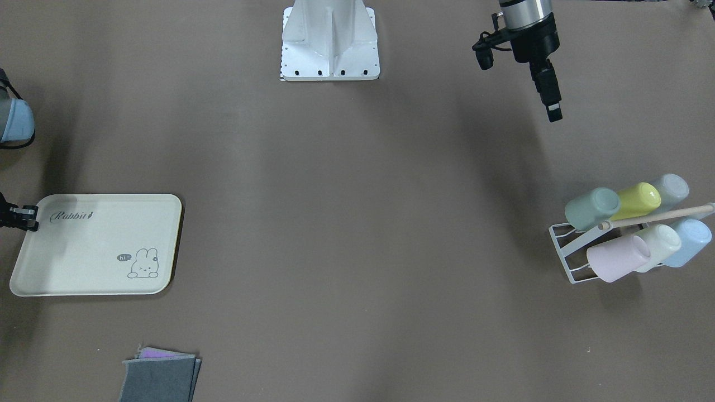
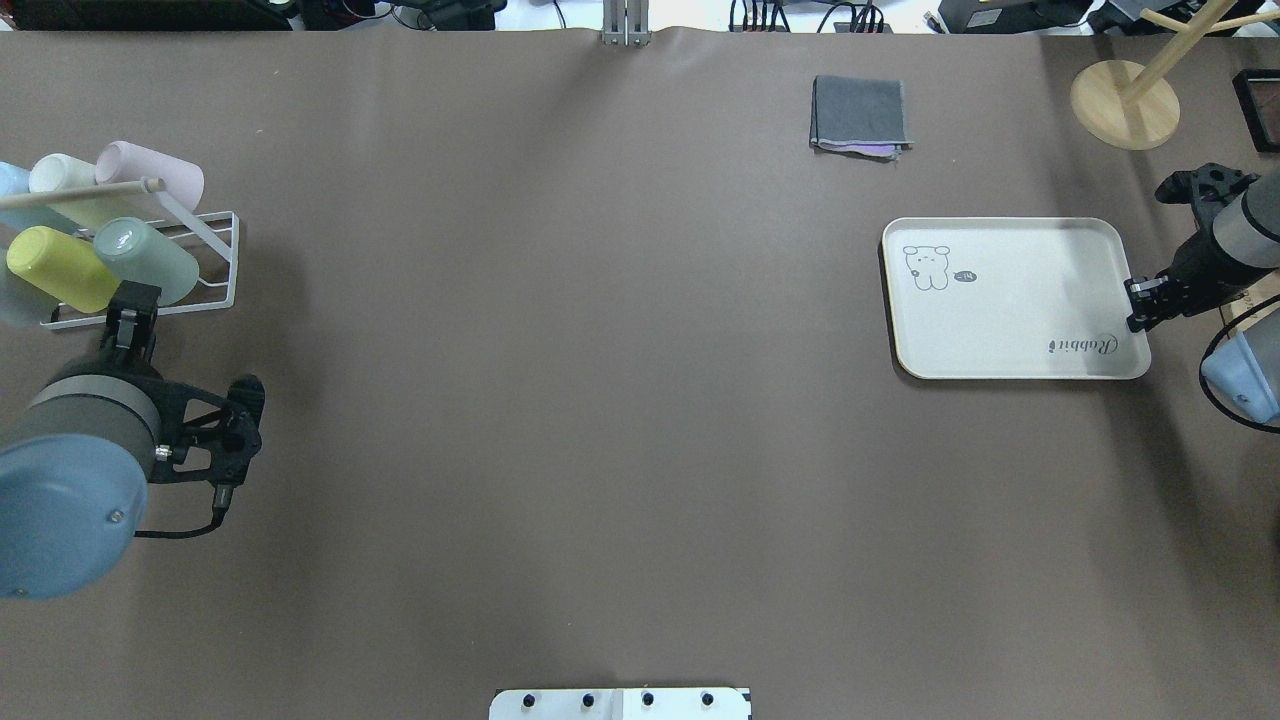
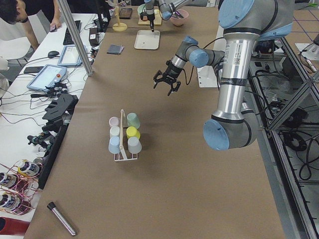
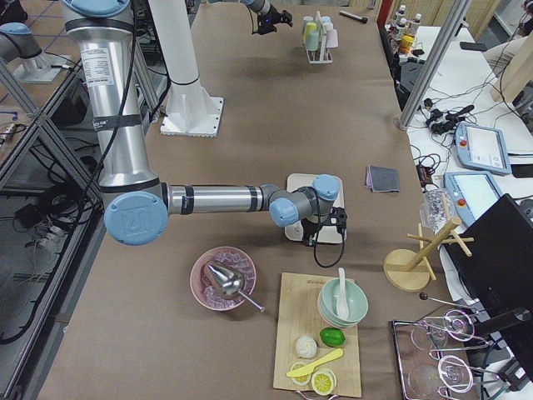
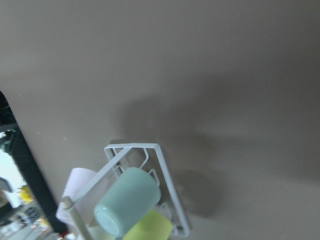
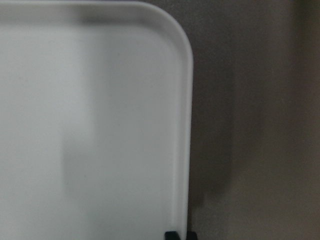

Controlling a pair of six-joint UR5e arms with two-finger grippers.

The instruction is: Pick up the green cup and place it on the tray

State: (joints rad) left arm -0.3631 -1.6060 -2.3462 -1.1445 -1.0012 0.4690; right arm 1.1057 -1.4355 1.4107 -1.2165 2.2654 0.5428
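The left gripper (image 2: 133,295), fingers wide open, is held short of the rack (image 2: 225,262). At 12 o'clock the green cup (image 2: 148,260) rests tilted; it should be grasped clear of the yellow cup (image 2: 60,268) at 9. Far at 3, the tray (image 2: 1010,345) is straddled at its rim by the right gripper (image 2: 1138,303); clamping cannot be told.

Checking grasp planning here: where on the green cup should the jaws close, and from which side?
Probably on the side wall just below the upturned base of the green cup, coming from above at the rack's table-centre end. It sits mouth-down on the rack, and the yellow cup crowds its other side.
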